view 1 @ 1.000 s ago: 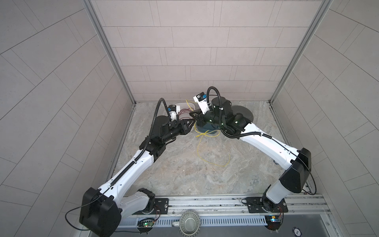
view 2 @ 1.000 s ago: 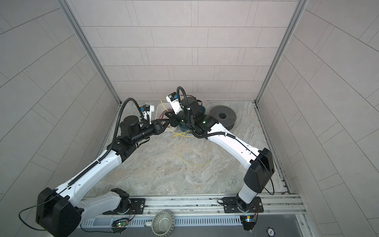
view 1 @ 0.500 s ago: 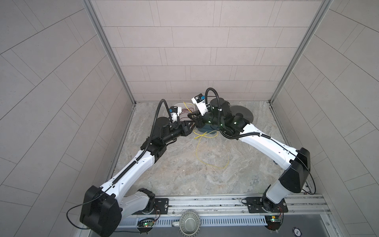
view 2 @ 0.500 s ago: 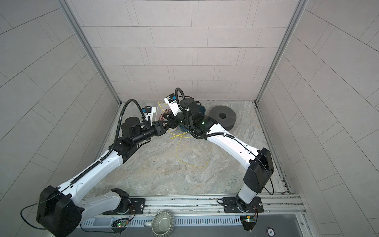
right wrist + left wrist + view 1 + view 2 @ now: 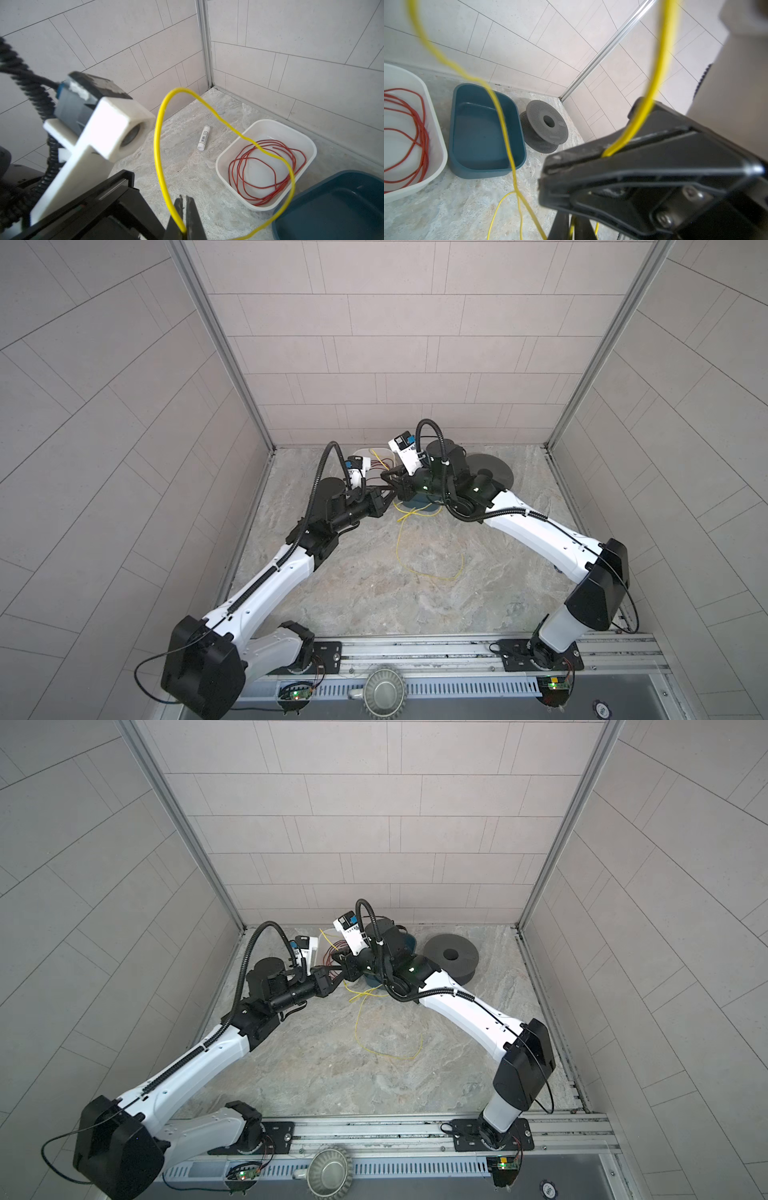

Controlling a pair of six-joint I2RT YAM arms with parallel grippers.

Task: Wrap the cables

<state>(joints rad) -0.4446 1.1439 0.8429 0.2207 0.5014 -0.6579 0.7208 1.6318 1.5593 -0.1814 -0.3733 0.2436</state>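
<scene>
Nearest the front rail, the marbled tabletop carries a slack loop of the yellow cable, which rises toward the two arms where they meet tip to tip. The right gripper has its jaws pinched on the cable, a strand running down between them, and from there the cable arcs up in a springy hoop. The left gripper has its jaws clenched. Its tips are covered by the right gripper in the left wrist view, so I cannot tell whether a strand is caught there. Beyond the grippers two bins stand side by side. The white bin holds a loose coil of red wire. The blue bin shows only its own smooth bottom, with a yellow strand crossing in front. A grey perforated spool rests on one flange just beside the blue bin, and a small white tube lies on the tabletop near the white bin. In both top views the arms cover most of both bins. The left arm's white camera mount is a blur across part of the right wrist view. Pale tiled walls with metal corner posts close in three sides.
</scene>
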